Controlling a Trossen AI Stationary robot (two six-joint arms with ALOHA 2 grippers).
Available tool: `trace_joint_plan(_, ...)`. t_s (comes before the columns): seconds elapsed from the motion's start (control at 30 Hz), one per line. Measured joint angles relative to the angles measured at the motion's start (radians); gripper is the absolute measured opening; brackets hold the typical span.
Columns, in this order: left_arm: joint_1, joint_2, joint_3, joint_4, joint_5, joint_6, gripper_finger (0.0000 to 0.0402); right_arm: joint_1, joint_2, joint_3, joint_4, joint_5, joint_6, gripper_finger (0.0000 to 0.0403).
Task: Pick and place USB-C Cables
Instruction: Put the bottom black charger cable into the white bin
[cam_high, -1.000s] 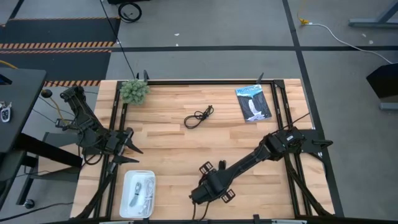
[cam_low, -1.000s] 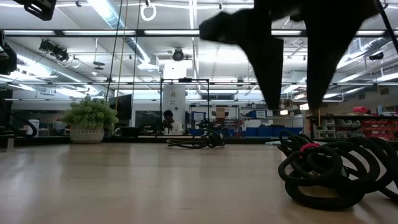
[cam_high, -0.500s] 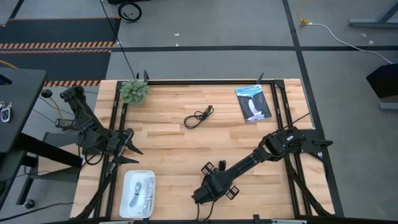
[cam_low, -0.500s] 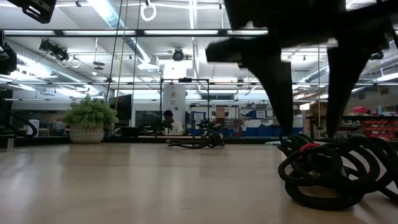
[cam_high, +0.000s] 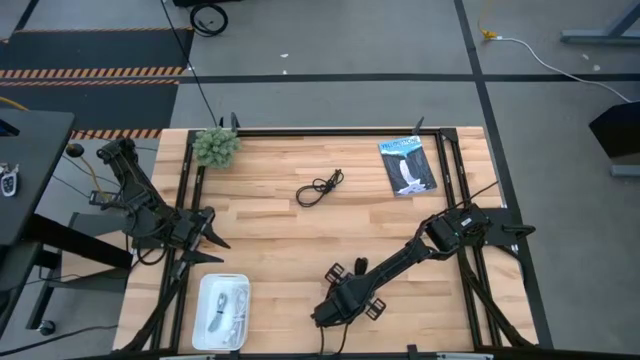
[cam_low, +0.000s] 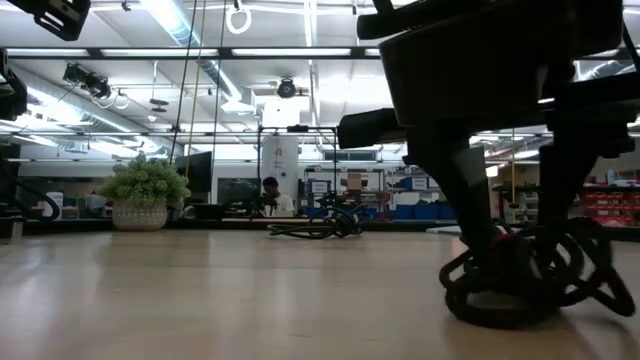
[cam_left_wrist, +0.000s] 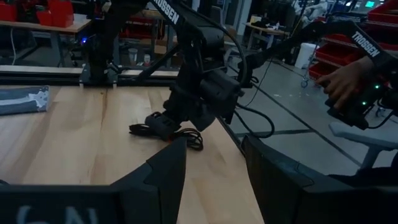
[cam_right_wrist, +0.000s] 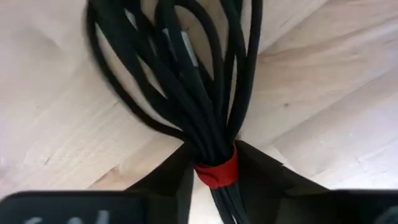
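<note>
Even, bright light falls on the desk (cam_high: 280, 240) from overhead, with only faint shadows. In the low view, ceiling strip lights (cam_low: 180, 25) glare at upper left, turning the right claw (cam_low: 520, 290) into a backlit silhouette. The right wrist view is soft, its upper left slightly washed out.

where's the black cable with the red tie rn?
The black cable with the red tie lies on the table's near edge, between the right gripper's fingers, right of the white tray.
</note>
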Motion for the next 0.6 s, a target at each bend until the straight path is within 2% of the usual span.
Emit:
trace_joint_plan(0.2,0.0,0.0,0.0,-0.001,0.0,0.002,0.0172,0.0,0.001,0.028,0.025,0.001,0.051,0.0064)
trace_joint_plan(0.37,0.0,0.0,0.0,-0.001,-0.001,0.002,0.0172,0.0,0.001,0.132,0.126,0.029,0.111,0.0063)
trace_joint_plan(0.5,0.0,0.0,0.0,-0.001,-0.001,0.001,0.0172,-0.001,0.001,0.214,0.311,0.081,0.107,0.0073)
trace_joint_plan(0.6,0.0,0.0,0.0,-0.002,-0.001,0.001,0.0172,-0.009,0.0,0.232,0.538,0.092,0.103,0.0075)
